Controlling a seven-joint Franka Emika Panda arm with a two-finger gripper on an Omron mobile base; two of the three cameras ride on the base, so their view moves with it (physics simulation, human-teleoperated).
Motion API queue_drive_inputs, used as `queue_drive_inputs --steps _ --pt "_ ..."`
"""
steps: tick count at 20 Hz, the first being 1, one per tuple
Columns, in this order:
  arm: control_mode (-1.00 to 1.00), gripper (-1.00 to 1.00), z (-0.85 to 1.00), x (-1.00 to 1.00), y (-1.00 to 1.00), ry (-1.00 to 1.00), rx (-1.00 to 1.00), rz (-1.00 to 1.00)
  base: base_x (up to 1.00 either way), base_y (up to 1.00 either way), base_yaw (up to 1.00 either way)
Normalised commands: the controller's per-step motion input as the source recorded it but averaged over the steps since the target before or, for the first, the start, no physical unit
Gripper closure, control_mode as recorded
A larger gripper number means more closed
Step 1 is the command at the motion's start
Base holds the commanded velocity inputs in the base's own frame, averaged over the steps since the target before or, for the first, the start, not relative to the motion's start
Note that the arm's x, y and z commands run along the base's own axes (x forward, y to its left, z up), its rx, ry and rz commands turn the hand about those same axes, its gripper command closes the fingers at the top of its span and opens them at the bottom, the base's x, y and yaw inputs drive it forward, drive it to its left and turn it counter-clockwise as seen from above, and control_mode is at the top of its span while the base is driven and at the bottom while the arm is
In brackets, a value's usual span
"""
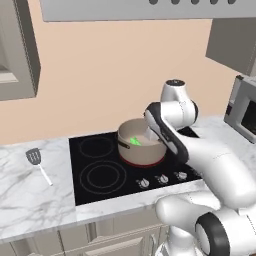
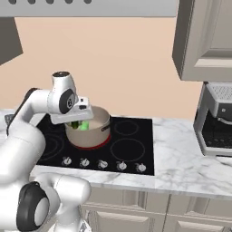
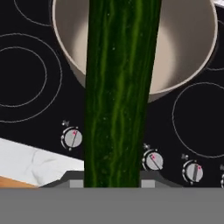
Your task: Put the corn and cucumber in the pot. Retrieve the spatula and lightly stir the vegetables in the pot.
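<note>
Hand view: the cucumber (image 3: 120,92) runs as a dark green streaked bar from the bottom up past the top edge, crossing in front of the pot's open mouth.
Cucumber: clamped in the pincer (image 3: 109,183), whose two grey fingertips press against its sides at the bottom; in the left base view a bright green bit (image 1: 135,141) shows inside the pot's rim, and in the right base view the green end (image 2: 83,125) sits at the pot's near rim under the hand.
Pincer: closed narrow on the cucumber, hanging just above the pot; seen at (image 2: 78,123) below the white hand.
Pot: round, beige-tan with a pale rim (image 3: 183,85), pale inside (image 1: 142,145); it stands in the middle of the black cooktop as seen from the left base view (image 2: 90,131).
Cooktop: black glass (image 1: 95,170) with white ring marks and a row of small grey knobs (image 3: 72,138) along its front edge.
Spatula: grey slotted head and thin white handle (image 1: 38,164), lying flat on the marble desk well to the left of the cooktop, apart from the pot.
Desk: white marble with grey veins (image 1: 30,200), on both sides of the cooktop (image 2: 181,158).
Coffee machine: silver-grey with a dark front opening, on the desk at the right edge of the right base view (image 2: 217,122).
Microwave: grey, at the right edge of the left base view (image 1: 245,107).
</note>
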Motion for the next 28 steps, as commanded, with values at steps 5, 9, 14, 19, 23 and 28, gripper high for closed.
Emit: queue_drive_inputs --steps 5,9,14,19,23,28 --pt "-1.0 1.0 0.09 0.81 -0.03 0.01 0.17 0.0 0.0 0.0 0.0" --pt "-1.0 1.0 0.1 0.81 0.0 0.27 -0.03 0.0 0.0 0.0 0.0" --pt "-1.0 1.0 -0.66 0.27 0.02 0.04 -0.01 0.0 0.0 0.0 0.0" --pt "-1.0 1.0 -0.58 0.16 0.09 -0.03 0.0 0.0 0.0 0.0 0.0" --pt "-1.0 1.0 -0.26 0.0 0.05 -0.01 0.0 0.0 0.0 0.0 0.0" --pt "-1.0 1.0 -0.36 0.0 0.01 0.0 0.0 0.0 0.0 0.0 0.0"
